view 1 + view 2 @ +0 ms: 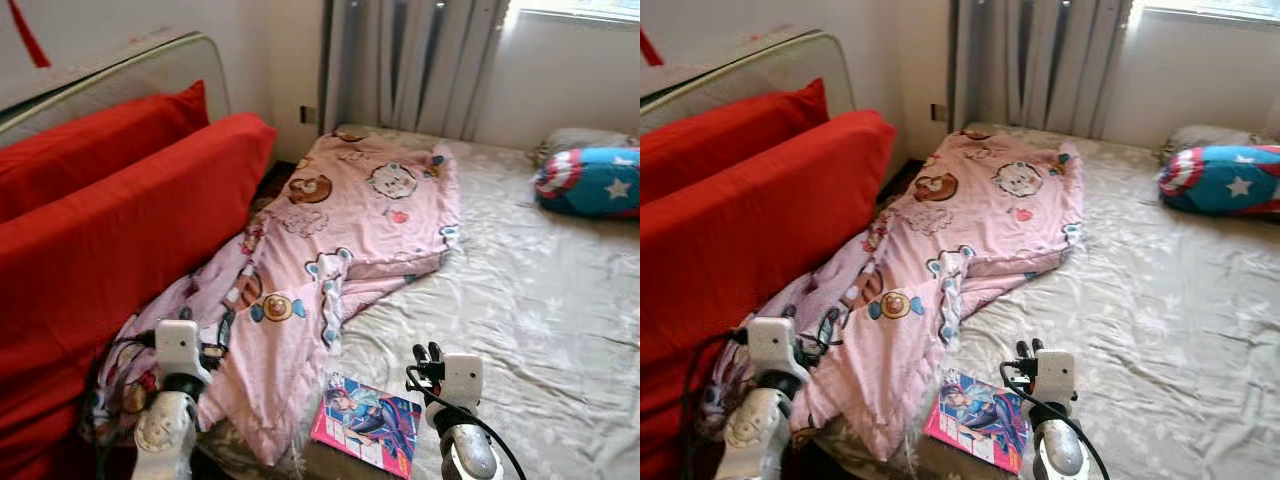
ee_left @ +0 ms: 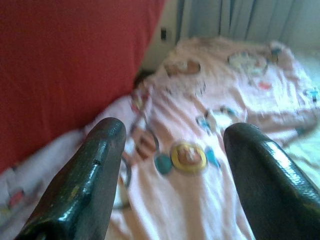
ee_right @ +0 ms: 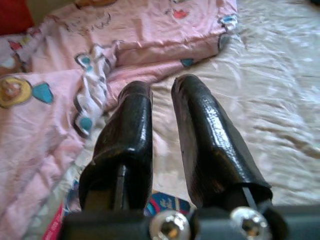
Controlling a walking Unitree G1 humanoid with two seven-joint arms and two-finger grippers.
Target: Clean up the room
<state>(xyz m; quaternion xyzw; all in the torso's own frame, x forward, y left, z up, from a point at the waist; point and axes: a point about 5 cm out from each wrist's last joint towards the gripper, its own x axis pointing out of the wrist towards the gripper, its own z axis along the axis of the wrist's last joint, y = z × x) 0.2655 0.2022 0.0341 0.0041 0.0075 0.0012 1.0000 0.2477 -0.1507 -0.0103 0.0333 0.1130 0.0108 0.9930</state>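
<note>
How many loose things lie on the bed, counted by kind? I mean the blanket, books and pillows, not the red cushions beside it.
Pink cartoon blanket: 1
Colourful book: 1
Pillows at the far side: 2, one blue with stars and one grey behind it
Total: 4

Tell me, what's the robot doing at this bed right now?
Left gripper open, over pink cartoon blanket. Right gripper nearly shut, empty, above comic book. Blanket rumpled across mattress; nothing grasped yet.
</note>
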